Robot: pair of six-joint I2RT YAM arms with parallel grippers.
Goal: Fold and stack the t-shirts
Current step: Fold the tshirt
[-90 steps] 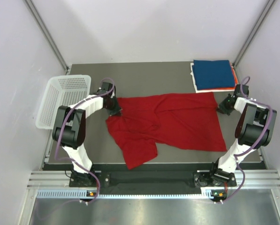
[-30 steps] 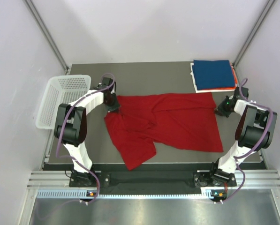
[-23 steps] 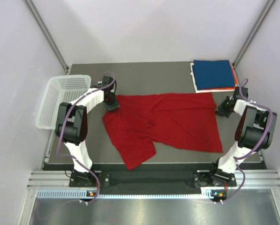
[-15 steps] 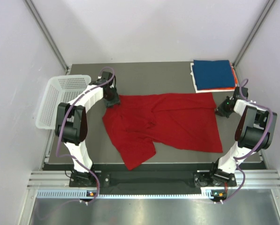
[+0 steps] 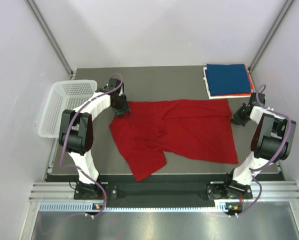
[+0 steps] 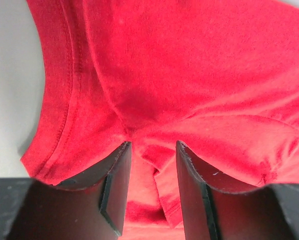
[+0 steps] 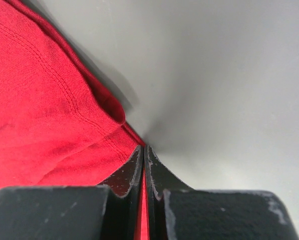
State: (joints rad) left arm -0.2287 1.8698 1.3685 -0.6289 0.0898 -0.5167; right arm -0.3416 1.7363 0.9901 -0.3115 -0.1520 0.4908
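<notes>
A large red t-shirt [image 5: 189,130] lies spread and rumpled across the middle of the table, one sleeve folded toward the front. My left gripper [image 5: 123,111] hovers over its far-left corner, open, with wrinkled red cloth [image 6: 189,75] below and between the fingers [image 6: 153,147] but not pinched. At the far-right corner of the shirt, my right gripper [image 5: 234,116] is shut on the red hem [image 7: 39,110], and a thin strip of cloth shows between its jaws [image 7: 144,150]. A folded dark blue t-shirt [image 5: 229,80] tops a stack at the back right, with orange [image 5: 250,80] and white [image 5: 208,86] edges under it.
A white mesh basket [image 5: 69,105] hangs off the table's left edge beside the left arm. The grey table top [image 5: 159,80] shows bare behind the red shirt, and a strip of it runs along the front edge.
My left gripper has opened and let go of the red shirt's far-left corner, shifting slightly toward the back. The right gripper stays shut on the hem.
</notes>
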